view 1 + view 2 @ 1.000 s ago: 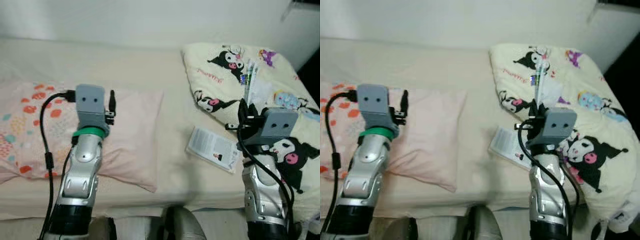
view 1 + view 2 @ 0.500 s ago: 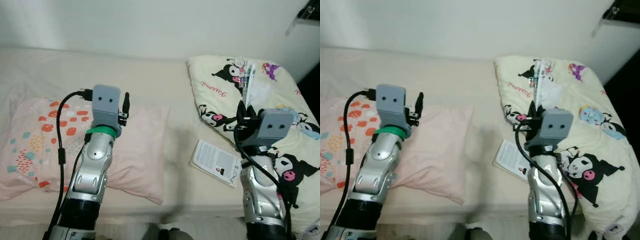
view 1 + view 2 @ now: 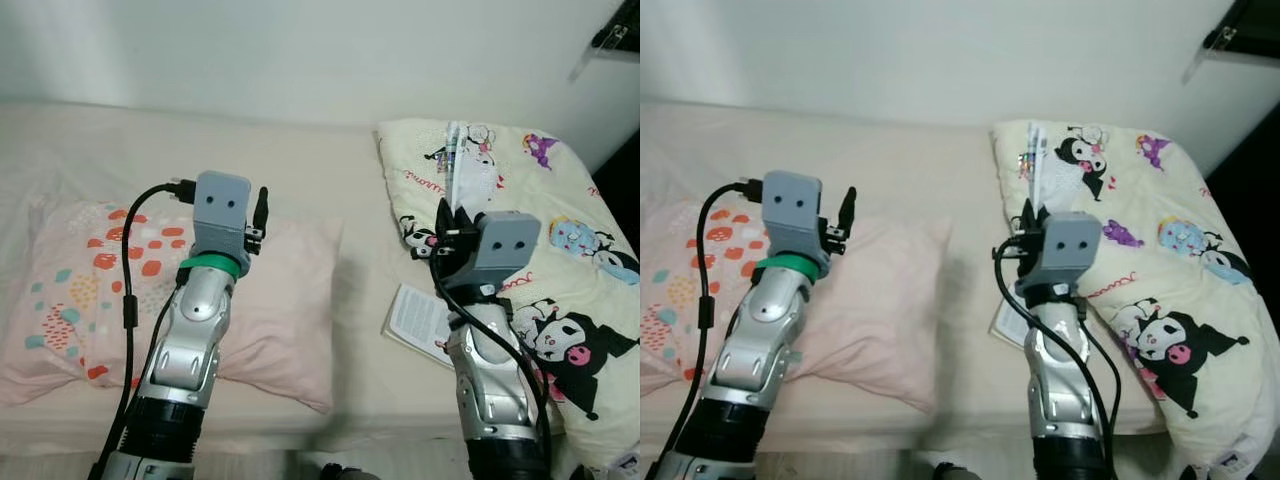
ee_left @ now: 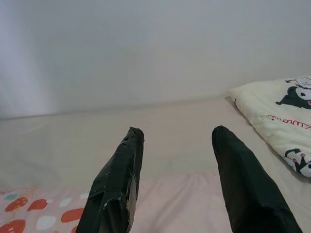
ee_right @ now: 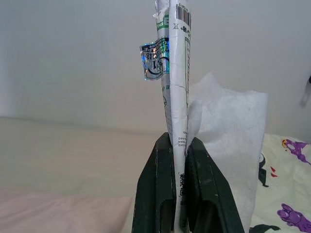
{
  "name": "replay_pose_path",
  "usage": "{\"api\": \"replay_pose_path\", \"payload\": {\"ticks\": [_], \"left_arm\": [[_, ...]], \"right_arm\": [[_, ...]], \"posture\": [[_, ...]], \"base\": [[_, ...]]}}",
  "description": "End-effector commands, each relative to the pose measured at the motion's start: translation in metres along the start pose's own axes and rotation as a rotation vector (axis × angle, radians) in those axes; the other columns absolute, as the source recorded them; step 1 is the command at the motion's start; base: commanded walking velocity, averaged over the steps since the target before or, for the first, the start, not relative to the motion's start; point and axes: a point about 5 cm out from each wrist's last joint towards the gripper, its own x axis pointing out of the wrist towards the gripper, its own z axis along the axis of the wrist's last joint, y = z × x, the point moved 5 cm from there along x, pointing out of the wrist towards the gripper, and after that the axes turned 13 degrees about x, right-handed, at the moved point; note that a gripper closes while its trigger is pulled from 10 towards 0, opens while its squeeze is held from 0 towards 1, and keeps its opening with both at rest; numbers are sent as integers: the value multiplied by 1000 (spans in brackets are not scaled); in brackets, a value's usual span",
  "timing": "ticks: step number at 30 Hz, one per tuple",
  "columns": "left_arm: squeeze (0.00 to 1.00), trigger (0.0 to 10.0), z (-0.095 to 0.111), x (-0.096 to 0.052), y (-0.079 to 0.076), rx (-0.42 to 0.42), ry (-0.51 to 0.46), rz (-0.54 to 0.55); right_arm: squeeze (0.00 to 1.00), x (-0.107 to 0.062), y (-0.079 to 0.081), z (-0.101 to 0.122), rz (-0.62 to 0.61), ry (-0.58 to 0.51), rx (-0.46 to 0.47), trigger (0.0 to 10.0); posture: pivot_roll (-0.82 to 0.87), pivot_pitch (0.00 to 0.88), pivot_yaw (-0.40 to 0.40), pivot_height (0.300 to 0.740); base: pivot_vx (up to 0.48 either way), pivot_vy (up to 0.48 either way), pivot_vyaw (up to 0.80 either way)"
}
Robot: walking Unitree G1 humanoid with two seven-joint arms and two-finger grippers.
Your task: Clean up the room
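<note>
Two arms | right end effector (image 5: 178, 160) clamps flat packet (image 5: 176, 87) | left end effector (image 4: 177, 145) wide (over pillow (image 3: 280, 290)) | leaflet (image 3: 415, 315) beside blanket (image 3: 570, 260)

Leaflet (image 3: 418, 318) on the bed (image 3: 330, 170): near part hidden behind the right arm; print too small to read.
Flat packet (image 5: 176, 97) in the right pincer (image 5: 177, 160): lower end hidden between the fingers; label text too small to read apart from a barcode.
Patterned pillow (image 3: 70, 290): partly covered by the left arm and its cable.
Cartoon blanket (image 3: 570, 250): cut off at the picture's right edge.
Dark shelf (image 3: 615, 35): only a corner visible.
</note>
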Motion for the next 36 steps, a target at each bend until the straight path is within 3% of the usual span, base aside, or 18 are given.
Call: {"api": "replay_pose_path", "payload": {"ticks": [1, 30, 36], "left_arm": [[0, 10000, -5, -4, -6, 5, 12, -21], [0, 10000, -4, -5, -9, 16, 8, -31], [0, 10000, -7, -5, -10, 28, 22, -45]], "right_arm": [[0, -2, 0, -4, -5, 14, -1, 10000], [0, 0, 7, -9, 12, 30, 5, 10000], [0, 1, 9, -9, 33, 32, -4, 10000]], "posture": [[-103, 10, -1, 738], [-97, 11, 3, 738], [-95, 10, 4, 738]], "base": [[-356, 0, 0], [-366, 0, 0], [-55, 0, 723]]}}
